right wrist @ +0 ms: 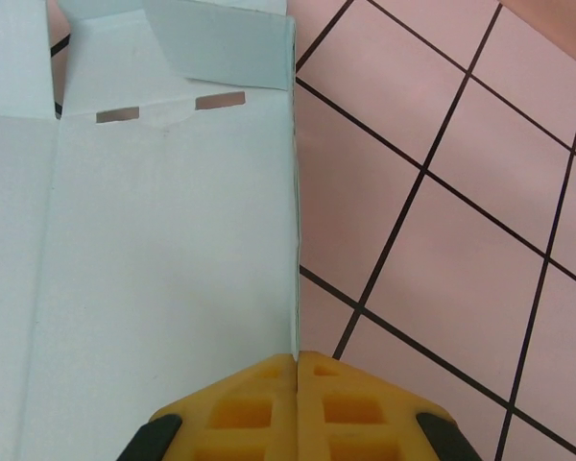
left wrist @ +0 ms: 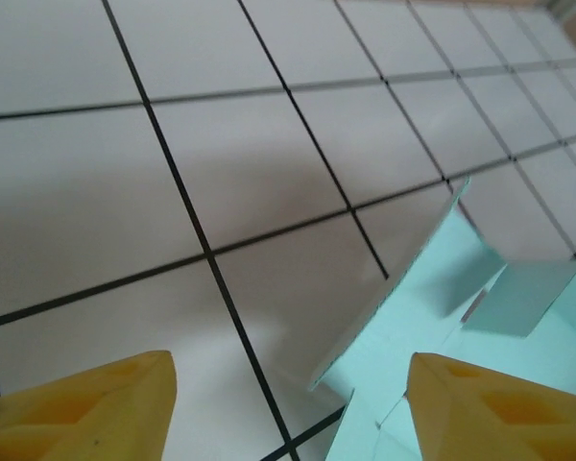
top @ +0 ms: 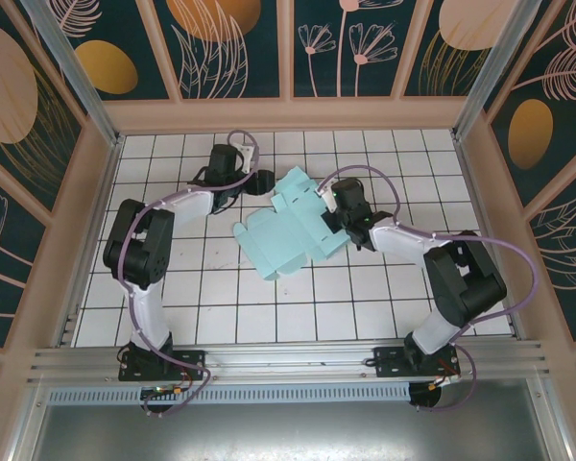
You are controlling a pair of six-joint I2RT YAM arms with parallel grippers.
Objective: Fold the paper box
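Paper box (top: 290, 235) lay mid-table (top: 221, 307) as a flat, unfolded sheet. I found the right jaws together, pinching the sheet's right edge. The left jaws stood apart just beside its far left flap, low over the tiles, gripping nothing.

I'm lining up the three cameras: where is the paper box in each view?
Top external: paper box at the centre of the table.
Left wrist: lower right.
Right wrist: left half, its edge running into the shut right gripper.
Shared landmark: the table's black grid lines.
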